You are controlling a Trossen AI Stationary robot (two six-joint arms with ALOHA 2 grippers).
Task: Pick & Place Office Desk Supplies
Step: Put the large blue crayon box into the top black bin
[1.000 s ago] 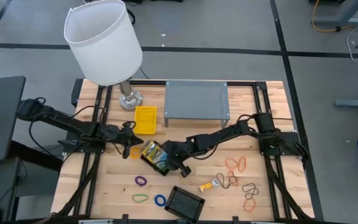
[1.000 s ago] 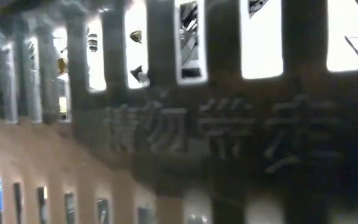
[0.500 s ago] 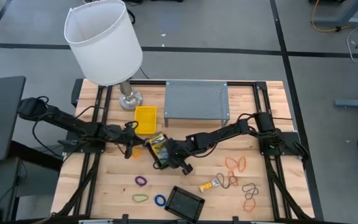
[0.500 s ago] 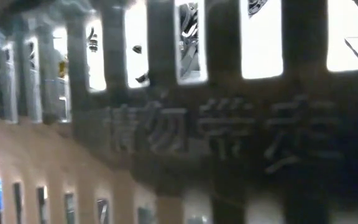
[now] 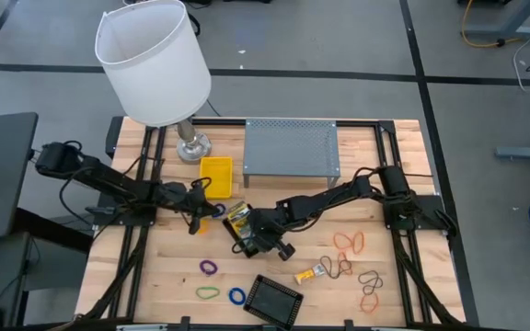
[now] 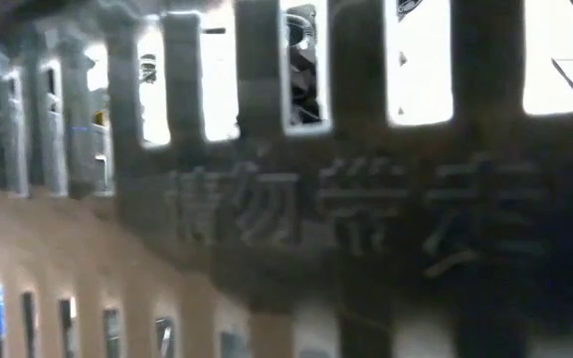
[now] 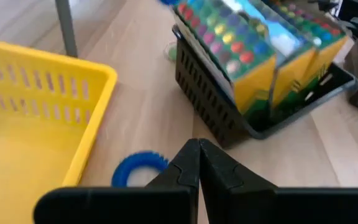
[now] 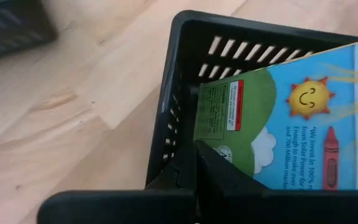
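Observation:
A black slatted basket (image 5: 239, 224) holding yellow-green crayon boxes (image 7: 253, 53) stands tipped at the table's middle. My right gripper (image 8: 194, 155) is shut at its near wall. My left gripper (image 7: 199, 152) is shut just left of the basket, low over the wood and beside the yellow basket (image 7: 36, 112). A blue rubber band (image 7: 135, 169) lies right in front of its fingertips, partly hidden by them. More rubber bands lie near the front (image 5: 209, 268) and at the right (image 5: 350, 243). My left gripper: whether its shut fingertips touch the blue rubber band, I cannot tell. My right gripper is shut on the black basket's wall at its rim (image 8: 169, 134), slanting down from the table's right. The fingers themselves hide the exact hold. The basket is tilted, with a crayon box (image 8: 272, 124) leaning inside it.
A lamp with a big white shade (image 5: 153, 60) and a grey perforated shelf (image 5: 291, 147) stand at the back. A second black basket (image 5: 274, 299) sits at the front edge, a small crayon box (image 5: 311, 273) to its right. A dark slatted wall (image 6: 346, 219) fills the low view.
My right gripper has tipped further down and swung the black basket a little to the right. The basket now stands narrower and a little farther from the front edge. My left gripper has gone toward the table's right, nearer the black basket.

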